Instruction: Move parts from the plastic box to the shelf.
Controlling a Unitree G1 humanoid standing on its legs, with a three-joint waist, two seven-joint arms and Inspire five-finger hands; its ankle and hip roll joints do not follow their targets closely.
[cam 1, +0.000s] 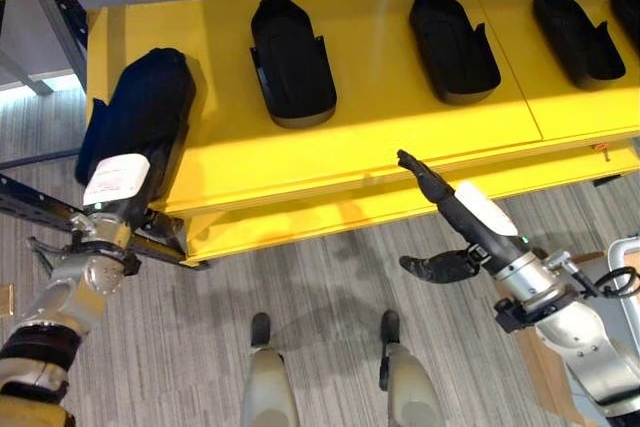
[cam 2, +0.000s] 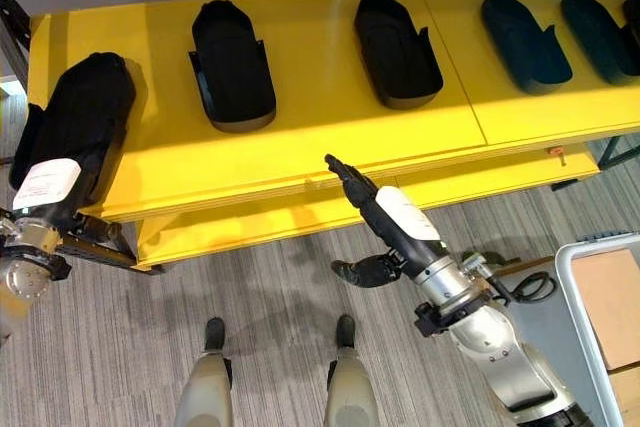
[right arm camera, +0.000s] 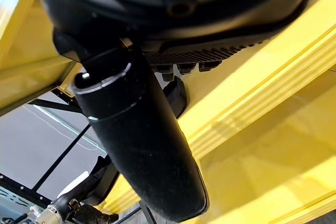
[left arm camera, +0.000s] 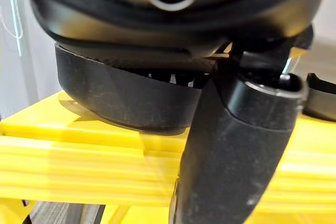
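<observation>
A black moulded part (cam 1: 140, 107) lies at the left end of the yellow shelf (cam 1: 380, 127), its near end at the front edge. My left hand (cam 1: 115, 179) is open at that near end; in the left wrist view the thumb (left arm camera: 236, 145) stands against the part (left arm camera: 121, 98), which rests on the shelf board. My right hand (cam 1: 455, 212) hangs open in front of the shelf's middle, just below the front edge. Its straight fingers (cam 2: 350, 179) point up at the edge, the thumb (right arm camera: 142, 140) stands apart, and it holds nothing.
Several more black parts (cam 1: 292, 62) (cam 1: 453, 45) (cam 1: 577, 37) lie in a row along the shelf. A lower yellow board (cam 1: 300, 222) juts out beneath. A white-rimmed box (cam 2: 600, 297) stands at the lower right. A dark metal frame (cam 1: 30, 202) runs along the left.
</observation>
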